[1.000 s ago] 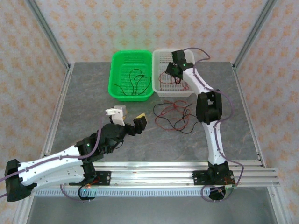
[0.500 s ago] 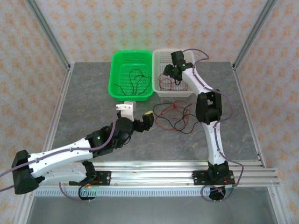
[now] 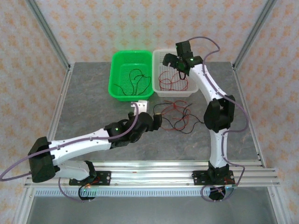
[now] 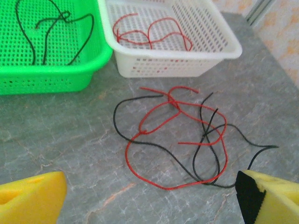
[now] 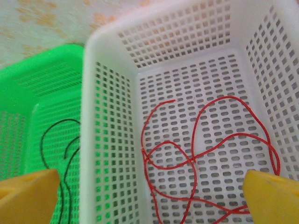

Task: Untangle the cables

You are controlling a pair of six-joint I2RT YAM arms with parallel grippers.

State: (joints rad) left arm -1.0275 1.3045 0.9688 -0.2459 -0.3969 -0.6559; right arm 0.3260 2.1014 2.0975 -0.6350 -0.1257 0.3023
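Note:
A tangle of red and black cables lies on the grey table in front of the baskets. In the left wrist view its red loop and a black strand cross each other several times. My left gripper hovers at the tangle's left edge, open, with nothing between its yellow pads. My right gripper hangs open over the white basket. One red cable lies loose on that basket's floor. A black cable lies in the green basket.
The two baskets stand side by side at the back of the table, green on the left and white on the right. Metal frame posts border the table's sides. Bare grey table stretches left of the tangle.
My right gripper has opened and let the red cable drop into the white basket, then risen well up. My left arm has reached forward and right, up to the tangle.

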